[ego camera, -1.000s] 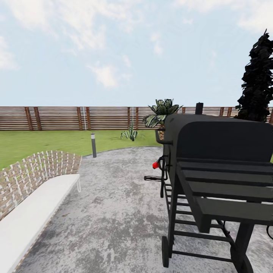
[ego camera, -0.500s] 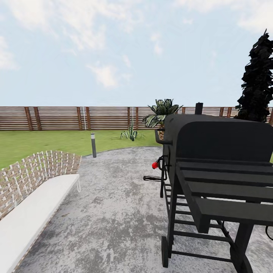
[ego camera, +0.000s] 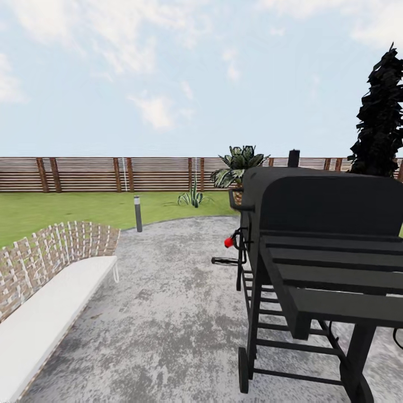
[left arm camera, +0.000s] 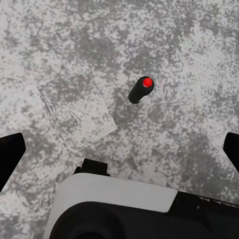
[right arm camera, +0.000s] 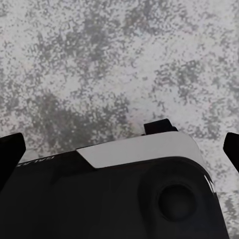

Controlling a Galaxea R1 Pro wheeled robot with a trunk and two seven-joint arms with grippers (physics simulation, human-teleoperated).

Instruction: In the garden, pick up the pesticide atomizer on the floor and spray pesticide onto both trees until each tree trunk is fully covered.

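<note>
Over the last second the head view has sunk slightly; the black grill (ego camera: 319, 263) sits marginally higher in view. The robot is standing almost still on the paved patch (ego camera: 168, 302) of the garden. Both the left claw (left arm camera: 119, 149) and right claw (right arm camera: 119, 149) hang wide apart, empty. A red-capped dark cylinder (left arm camera: 141, 89), possibly the atomizer, lies on the paving below the left claw.

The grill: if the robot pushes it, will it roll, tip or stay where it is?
The grill looks large and metal, so probably heavy and stiff. A small wheel shows at the foot of each near leg, so it would likely roll. A high push might tip it.
</note>
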